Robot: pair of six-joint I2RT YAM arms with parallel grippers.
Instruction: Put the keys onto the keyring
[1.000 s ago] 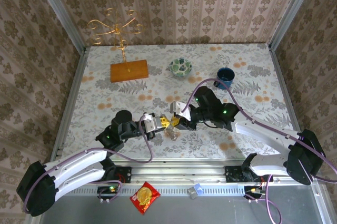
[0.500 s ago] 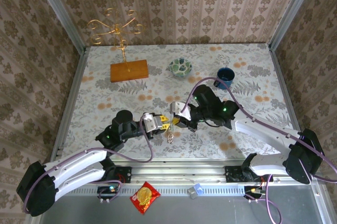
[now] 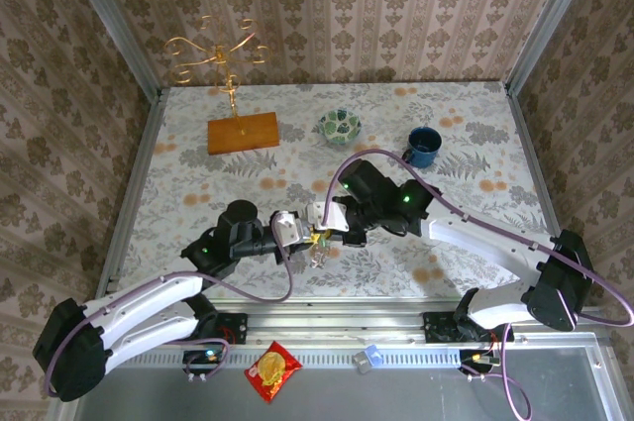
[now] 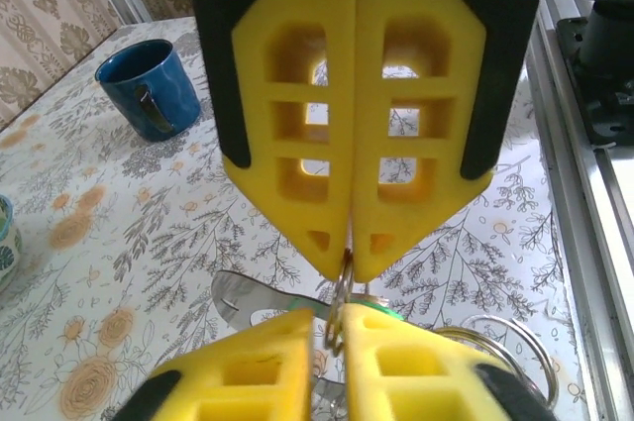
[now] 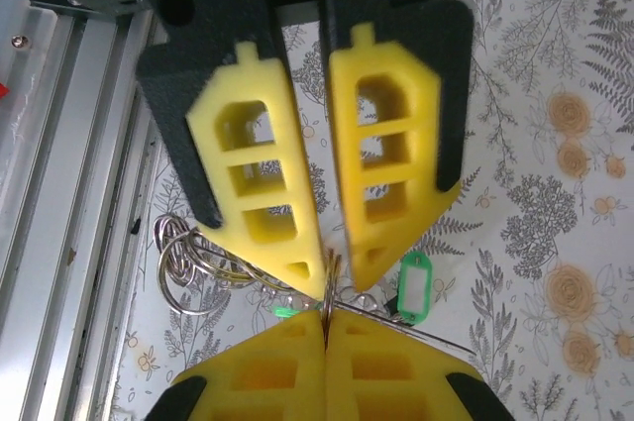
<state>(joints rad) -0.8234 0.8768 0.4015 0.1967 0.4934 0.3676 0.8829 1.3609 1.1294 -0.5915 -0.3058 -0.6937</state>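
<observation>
My right gripper (image 5: 327, 317) is shut on a small metal ring (image 5: 331, 277), held edge-on at its fingertips. My left gripper (image 4: 335, 318) faces it tip to tip, open by a narrow gap, with that ring (image 4: 343, 277) in the gap. Both meet near the table's front middle, the left gripper (image 3: 303, 233) beside the right gripper (image 3: 323, 229). Under them hangs a key (image 4: 248, 300) with a silver blade and a green head. A green tag (image 5: 414, 282) and several linked silver rings (image 5: 183, 263) hang close by. The key's thin blade hangs beneath.
A blue mug (image 3: 423, 146) stands at the back right and a patterned green bowl (image 3: 339, 126) at the back middle. The gold wire stand (image 3: 218, 50) rises from a wooden base (image 3: 243, 132) at the back left. A snack packet (image 3: 273, 369) lies off the table in front. The metal rail (image 5: 69, 193) is near.
My right gripper has closed, and now meets the left gripper tip to tip. The left gripper's fingers opened a little around the ring.
</observation>
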